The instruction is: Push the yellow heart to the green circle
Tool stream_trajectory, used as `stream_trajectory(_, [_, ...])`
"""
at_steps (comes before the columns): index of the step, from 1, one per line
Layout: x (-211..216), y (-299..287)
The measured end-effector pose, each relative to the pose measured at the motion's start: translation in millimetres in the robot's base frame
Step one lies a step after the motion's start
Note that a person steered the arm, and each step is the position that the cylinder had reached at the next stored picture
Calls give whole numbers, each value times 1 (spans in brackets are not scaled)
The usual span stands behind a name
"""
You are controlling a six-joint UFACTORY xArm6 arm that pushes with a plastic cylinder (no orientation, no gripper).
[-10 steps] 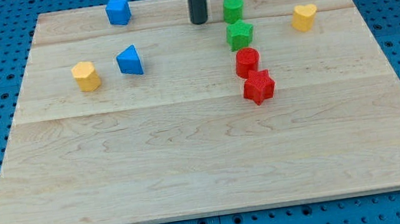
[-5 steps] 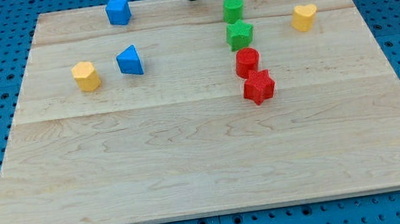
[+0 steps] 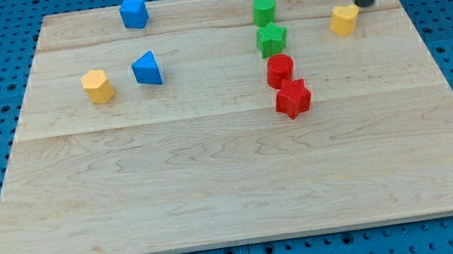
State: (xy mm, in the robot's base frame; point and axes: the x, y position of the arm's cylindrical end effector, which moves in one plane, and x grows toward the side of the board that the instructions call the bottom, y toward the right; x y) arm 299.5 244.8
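Observation:
The yellow heart (image 3: 344,19) lies near the board's upper right. The green circle (image 3: 264,9) stands to its left, near the top edge, with a gap of bare board between them. My tip (image 3: 365,3) is just to the upper right of the yellow heart, very close to it or touching its edge. The dark rod rises from it out of the view's top.
A green star (image 3: 271,39) sits right below the green circle, then a red circle (image 3: 279,70) and a red star (image 3: 292,98). A blue cube (image 3: 133,13), a blue triangle (image 3: 147,68) and a yellow hexagon (image 3: 97,85) are on the left. The board's right edge (image 3: 435,47) is near the heart.
My tip has moved from left of the green circle, up along the board's top edge, and across to the right, ending beside the yellow heart. No block has moved.

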Motion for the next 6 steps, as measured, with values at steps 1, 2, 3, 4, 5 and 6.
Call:
stream_trajectory(1, [31,-4])
stream_trajectory(2, [9,-12])
stream_trajectory(3, [-7,-68])
stream_trajectory(4, [-17,-110])
stream_trajectory(5, [-20,-93])
stream_trajectory(6, [-24,-93])
